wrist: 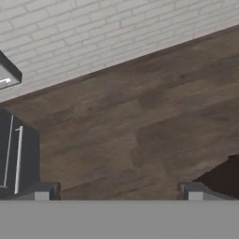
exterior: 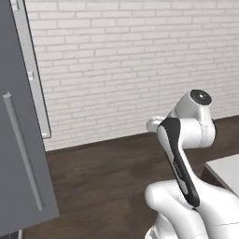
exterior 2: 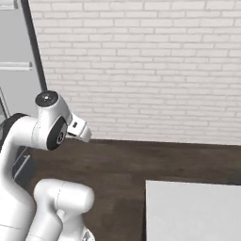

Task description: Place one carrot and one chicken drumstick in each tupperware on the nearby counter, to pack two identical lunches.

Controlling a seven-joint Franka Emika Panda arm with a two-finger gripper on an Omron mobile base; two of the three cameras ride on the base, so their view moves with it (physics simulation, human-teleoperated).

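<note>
Left base view: the white arm (exterior: 186, 154) is seen folded up over a dark wooden floor (exterior: 102, 182), in front of a white brick wall (exterior: 130, 60). A tall grey door with a long bar handle (exterior: 21, 154) stands at the left, and a pale flat corner (exterior: 228, 170), judged to be the counter, is cut off at the right edge. No carrot, chicken drumstick or tupperware can be made out, so what the containers hold cannot be told.

Right base view: the same arm (exterior 2: 44, 136) is shown at the left, with a larger part of the pale counter (exterior 2: 193, 212) at the lower right; the visible stretch is bare. A grey appliance front (exterior 2: 16, 56) is seen at the upper left.

Hand view: the gripper (wrist: 118, 192) is seen with its fingertips (wrist: 43, 191) spread wide and nothing between them, aimed at floor and wall. A grey panel with thin silver handles (wrist: 14, 154) lies at the left.

The step in hand is judged to be the search for the food and trays. It is best done by bringing the counter fully into sight before any reach is made, with the jaws kept wide and the arm kept tucked clear of the grey door.
</note>
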